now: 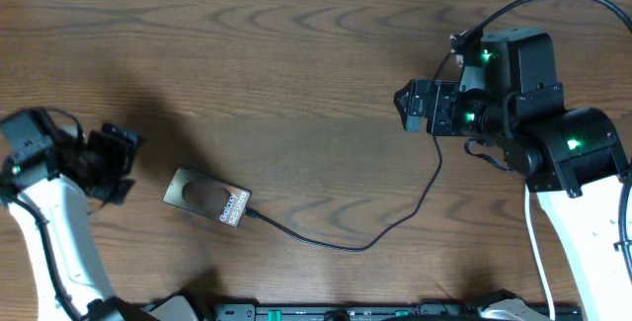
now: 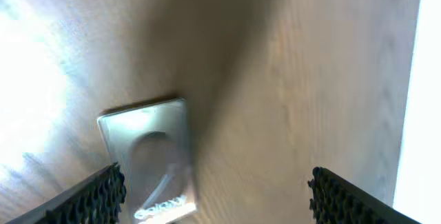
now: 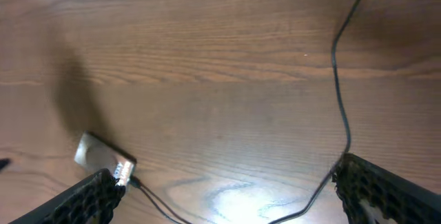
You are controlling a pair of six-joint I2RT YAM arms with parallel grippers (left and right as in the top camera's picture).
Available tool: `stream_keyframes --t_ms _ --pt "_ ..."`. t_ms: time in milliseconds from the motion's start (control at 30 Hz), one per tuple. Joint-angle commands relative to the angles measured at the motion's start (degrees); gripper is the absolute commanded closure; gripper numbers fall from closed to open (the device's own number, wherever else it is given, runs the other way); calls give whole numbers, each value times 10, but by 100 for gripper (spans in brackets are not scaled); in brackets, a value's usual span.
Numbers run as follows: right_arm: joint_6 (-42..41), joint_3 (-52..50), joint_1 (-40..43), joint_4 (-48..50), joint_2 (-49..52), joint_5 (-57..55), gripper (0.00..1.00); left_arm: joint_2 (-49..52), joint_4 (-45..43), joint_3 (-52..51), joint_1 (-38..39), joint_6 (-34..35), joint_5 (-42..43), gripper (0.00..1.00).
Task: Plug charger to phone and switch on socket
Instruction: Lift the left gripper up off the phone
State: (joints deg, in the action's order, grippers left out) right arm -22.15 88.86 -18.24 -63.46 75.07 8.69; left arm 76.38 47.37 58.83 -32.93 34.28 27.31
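Phone (image 1: 207, 200): flat on desk (image 1: 296, 64), lower left, near left gripper (image 1: 128, 167). Charger (image 1: 365, 246): tip at phone's right end, cable looping up toward right gripper (image 1: 404, 109). Both grippers: fingers apart, holding nothing.

Robotics lab bench: a wood-grain table (image 1: 296, 54) carries a white-shelled left arm (image 1: 54, 222) and a black right arm (image 1: 568, 153) lit by green status lights, with a black equipment rail (image 1: 346, 313) along the near edge.
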Motion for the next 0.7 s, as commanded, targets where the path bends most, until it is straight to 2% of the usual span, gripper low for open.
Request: stream_keyframes --t_ms 0,267,533,667 --pt "8 3 -2 -9 0 -28 1 -8 54 109 77 -13 -75 15" --pt "14 3 -2 -36 0 -85 1 -8 109 239 272 5 -234 15" --pt "9 3 -2 -62 0 -169 1 -1 114 240 431 42 -375 15" --pt "-22 3 9 -72 0 -226 1 0 102 240 471 42 -390 15"
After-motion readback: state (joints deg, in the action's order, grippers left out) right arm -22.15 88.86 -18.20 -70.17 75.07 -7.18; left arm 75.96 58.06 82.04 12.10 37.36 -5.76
